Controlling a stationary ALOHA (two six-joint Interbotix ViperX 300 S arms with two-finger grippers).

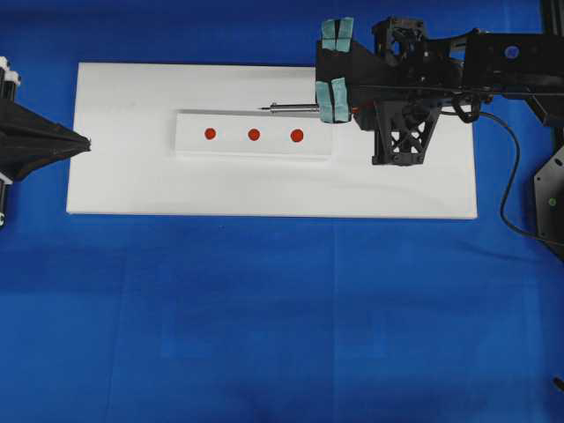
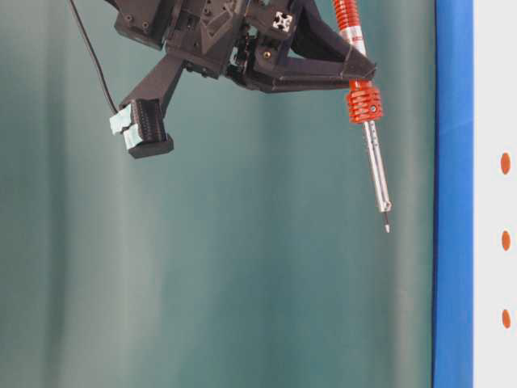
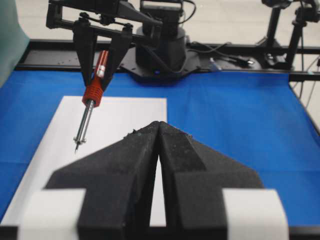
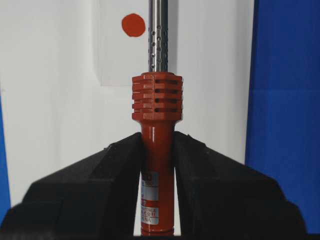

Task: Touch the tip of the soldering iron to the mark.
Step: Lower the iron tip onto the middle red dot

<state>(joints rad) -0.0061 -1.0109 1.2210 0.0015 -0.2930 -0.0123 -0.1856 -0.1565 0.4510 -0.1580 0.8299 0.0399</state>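
My right gripper [image 4: 157, 150] is shut on the orange-red handle of the soldering iron [image 4: 157, 95], just behind its ribbed collar. In the overhead view the right gripper [image 1: 345, 107] holds the soldering iron [image 1: 293, 107] pointing left, its tip hanging past the far edge of the white strip [image 1: 189, 123]. The mark [image 1: 297, 135] is the middle of three red dots, nearer than the shaft. From table level the soldering iron [image 2: 376, 162] hangs clear of the mark [image 2: 506, 163]. In the right wrist view the rightmost dot lies left of the shaft. My left gripper [image 1: 84, 144] [image 3: 158, 124] is shut and empty at the board's left edge.
The strip lies on a white board [image 1: 397, 189] over blue cloth [image 1: 264, 317]. A red dot of like size sits on each side of the mark. The iron's black cord [image 1: 507, 176] trails off to the right. The right arm's base [image 3: 160, 55] stands beyond the board.
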